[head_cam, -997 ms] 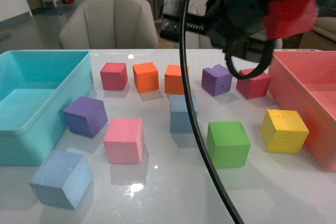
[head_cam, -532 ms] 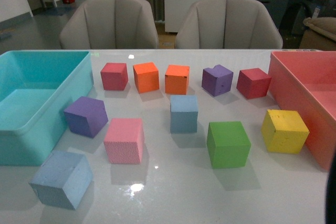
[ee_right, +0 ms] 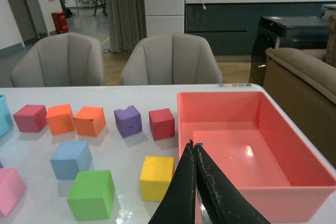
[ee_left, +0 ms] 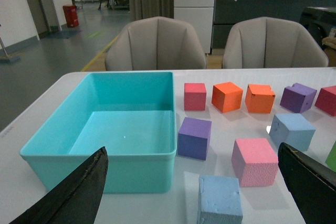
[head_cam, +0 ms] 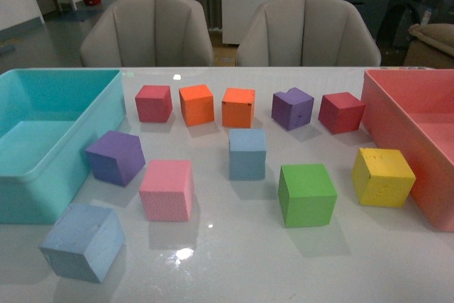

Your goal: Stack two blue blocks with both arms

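Now the arm has left front view. Near pale sky-blue foam cube [ee_left: 220,200] sits on the table; left pincer's [ee_left: 191,149] fingers parted; right pincer [ee_right: 193,145] closed.

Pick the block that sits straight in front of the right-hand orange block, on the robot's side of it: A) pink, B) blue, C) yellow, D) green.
B: in the front view the blue block sits just nearer the robot than the right-hand orange block.
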You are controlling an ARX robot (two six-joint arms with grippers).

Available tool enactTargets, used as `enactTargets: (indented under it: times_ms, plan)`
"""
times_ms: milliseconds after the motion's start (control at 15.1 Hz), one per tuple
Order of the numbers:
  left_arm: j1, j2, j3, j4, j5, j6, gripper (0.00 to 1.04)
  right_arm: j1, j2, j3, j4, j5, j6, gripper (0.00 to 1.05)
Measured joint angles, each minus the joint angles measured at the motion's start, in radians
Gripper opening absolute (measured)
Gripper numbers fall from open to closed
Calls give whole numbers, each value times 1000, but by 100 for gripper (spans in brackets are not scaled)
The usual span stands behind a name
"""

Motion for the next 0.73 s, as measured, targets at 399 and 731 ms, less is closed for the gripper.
enactTargets:
  times_ms: [399, 731]
  plan:
    - [0, 0, 0, 0, 0, 0, 98, 0, -83, -72, -20, 0, 0, 2]
    - [0, 0, 0, 0, 0, 0, 98, 0, -204, -110, -138, 0, 0, 2]
